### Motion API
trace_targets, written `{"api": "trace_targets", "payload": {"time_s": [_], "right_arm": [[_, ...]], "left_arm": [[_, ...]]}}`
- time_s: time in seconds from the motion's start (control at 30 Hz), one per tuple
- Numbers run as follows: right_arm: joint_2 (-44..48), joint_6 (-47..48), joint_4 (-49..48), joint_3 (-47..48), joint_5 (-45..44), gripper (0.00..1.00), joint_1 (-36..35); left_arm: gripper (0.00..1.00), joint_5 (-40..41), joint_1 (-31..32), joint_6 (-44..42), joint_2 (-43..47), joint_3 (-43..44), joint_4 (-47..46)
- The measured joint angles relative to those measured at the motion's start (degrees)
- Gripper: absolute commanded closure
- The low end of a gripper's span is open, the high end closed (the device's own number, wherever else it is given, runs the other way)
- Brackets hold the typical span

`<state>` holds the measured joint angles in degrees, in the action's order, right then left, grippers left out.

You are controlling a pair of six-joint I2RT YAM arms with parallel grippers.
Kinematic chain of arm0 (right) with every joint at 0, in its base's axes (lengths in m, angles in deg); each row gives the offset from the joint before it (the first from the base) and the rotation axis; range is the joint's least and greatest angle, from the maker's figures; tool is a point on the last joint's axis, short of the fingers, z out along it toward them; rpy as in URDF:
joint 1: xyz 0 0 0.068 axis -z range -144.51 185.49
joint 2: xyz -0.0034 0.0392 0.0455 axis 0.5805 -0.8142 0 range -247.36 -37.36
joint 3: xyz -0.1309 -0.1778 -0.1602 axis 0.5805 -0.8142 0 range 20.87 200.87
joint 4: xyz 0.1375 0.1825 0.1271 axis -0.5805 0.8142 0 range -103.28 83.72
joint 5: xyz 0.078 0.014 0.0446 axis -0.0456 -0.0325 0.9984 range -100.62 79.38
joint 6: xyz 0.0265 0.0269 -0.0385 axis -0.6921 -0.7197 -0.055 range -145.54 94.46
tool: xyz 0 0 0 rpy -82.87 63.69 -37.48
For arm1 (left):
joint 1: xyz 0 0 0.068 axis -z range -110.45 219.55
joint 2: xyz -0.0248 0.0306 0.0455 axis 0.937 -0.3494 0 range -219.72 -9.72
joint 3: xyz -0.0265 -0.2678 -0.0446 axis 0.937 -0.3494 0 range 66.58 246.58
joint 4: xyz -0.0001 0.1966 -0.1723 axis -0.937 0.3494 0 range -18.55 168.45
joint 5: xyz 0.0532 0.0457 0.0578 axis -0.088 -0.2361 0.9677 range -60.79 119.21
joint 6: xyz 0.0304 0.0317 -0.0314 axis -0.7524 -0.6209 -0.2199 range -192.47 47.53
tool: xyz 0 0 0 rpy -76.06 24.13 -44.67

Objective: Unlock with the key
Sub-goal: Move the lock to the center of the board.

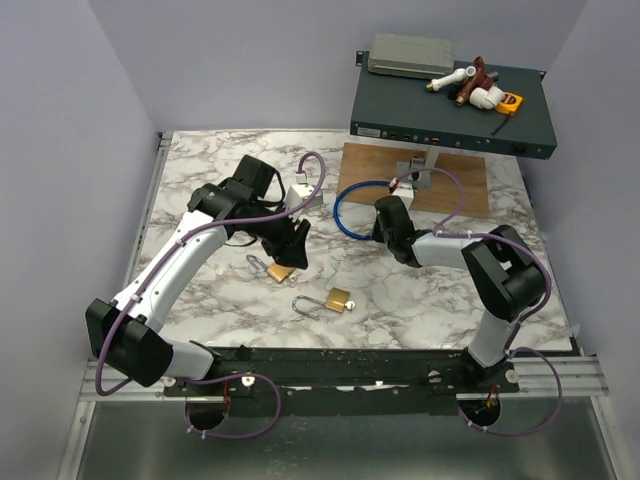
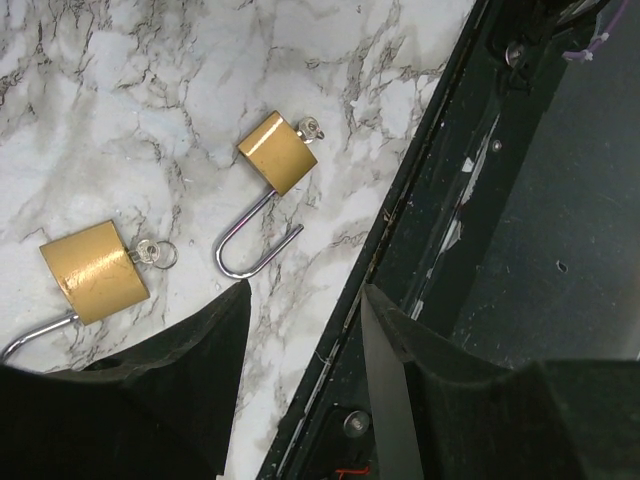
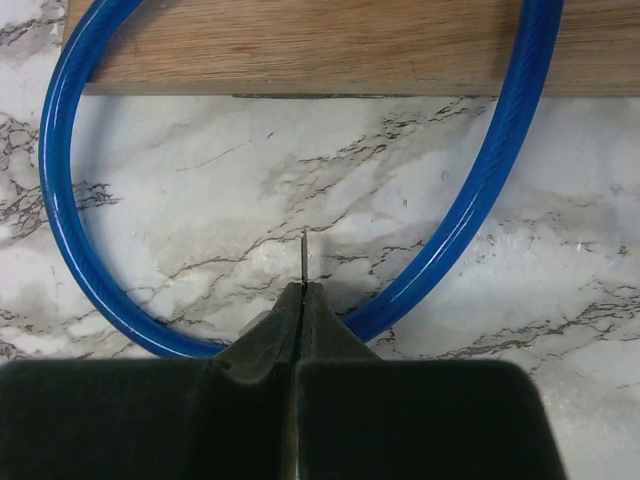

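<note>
1. One key shows only as a thin grey sliver, edge-on, pinched between the closed jaws of the right gripper; it pokes out over the marble worktop, inside the curve of one blue cable loop
2. One wooden board lies beneath the far side of that loop
3. Two brass padlocks lie well apart from the key: the front padlock, its shackle free at one end, and the second padlock, each with one small silvery piece at its base
4. One left gripper hangs near the second padlock, jaws apart, gripping nothing
</note>
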<state>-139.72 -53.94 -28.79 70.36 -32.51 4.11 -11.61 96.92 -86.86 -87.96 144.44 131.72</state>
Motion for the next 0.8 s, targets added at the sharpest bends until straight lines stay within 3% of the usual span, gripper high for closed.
{"api": "trace_targets", "payload": {"time_s": [0.57, 0.8], "right_arm": [[-4.8, -2.6, -3.4, 2.7, -0.5, 1.0, 2.6], [0.2, -6.7, -4.8, -4.4, 0.1, 0.99, 2.6]], "left_arm": [[0.53, 0.7, 0.0, -0.7, 0.5, 0.0, 0.3], [0.53, 1.3, 0.0, -1.3, 0.9, 0.0, 0.5]]}}
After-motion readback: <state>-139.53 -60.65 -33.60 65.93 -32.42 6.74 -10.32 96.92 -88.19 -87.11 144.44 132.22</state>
